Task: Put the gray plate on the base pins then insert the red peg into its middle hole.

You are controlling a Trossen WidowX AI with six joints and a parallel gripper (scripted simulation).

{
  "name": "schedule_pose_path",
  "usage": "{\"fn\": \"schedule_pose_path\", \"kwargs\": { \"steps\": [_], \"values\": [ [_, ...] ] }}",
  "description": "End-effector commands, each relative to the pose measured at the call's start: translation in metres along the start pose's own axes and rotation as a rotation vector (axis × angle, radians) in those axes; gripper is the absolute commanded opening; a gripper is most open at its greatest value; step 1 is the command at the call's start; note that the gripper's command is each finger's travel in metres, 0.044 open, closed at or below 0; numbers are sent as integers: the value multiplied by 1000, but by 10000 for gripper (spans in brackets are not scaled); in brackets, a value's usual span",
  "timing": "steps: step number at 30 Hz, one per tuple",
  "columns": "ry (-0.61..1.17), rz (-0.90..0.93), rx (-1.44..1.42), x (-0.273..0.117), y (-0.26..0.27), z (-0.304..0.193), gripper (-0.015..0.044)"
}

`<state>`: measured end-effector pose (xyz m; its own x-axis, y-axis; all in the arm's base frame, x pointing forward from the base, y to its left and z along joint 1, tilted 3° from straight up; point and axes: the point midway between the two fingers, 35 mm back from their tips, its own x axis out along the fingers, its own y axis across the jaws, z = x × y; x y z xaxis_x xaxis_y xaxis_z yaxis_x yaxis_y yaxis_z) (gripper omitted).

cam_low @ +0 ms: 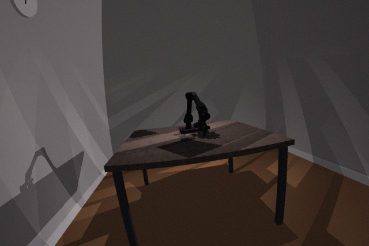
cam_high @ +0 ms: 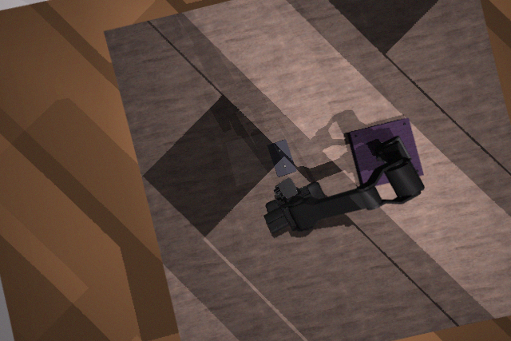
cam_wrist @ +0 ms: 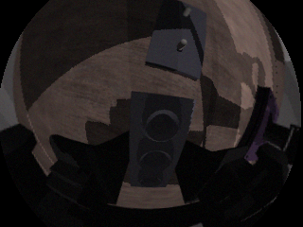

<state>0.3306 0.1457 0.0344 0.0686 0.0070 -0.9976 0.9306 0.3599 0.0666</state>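
Note:
My gripper is shut on the gray plate, with one finger on each long side. In the wrist view the plate's round holes face the camera in a row. The base lies on the table just beyond the plate's far end. Its near pin and far pin stand up bare. The plate is beside the base, not over it. How high the plate is above the table is hard to tell. I cannot see the red peg in any view.
The purple mounting board under the arm's foot is right of the base in the top view. The wooden table carries everything. Dark shadows cross the base and the tabletop.

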Motion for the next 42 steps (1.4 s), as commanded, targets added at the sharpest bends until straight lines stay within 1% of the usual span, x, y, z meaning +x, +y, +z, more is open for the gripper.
{"fn": "schedule_pose_path", "kwargs": {
  "steps": [1, 19, 36, 42],
  "values": [
    [-3, 16, 4, -15, 6, 0, 0],
    [-3, 17, 4, -72, 11, -3, 0],
    [-3, 16, 4, -126, 5, -6, 0],
    [-3, 16, 4, -131, 4, -6, 0]
  ]
}}
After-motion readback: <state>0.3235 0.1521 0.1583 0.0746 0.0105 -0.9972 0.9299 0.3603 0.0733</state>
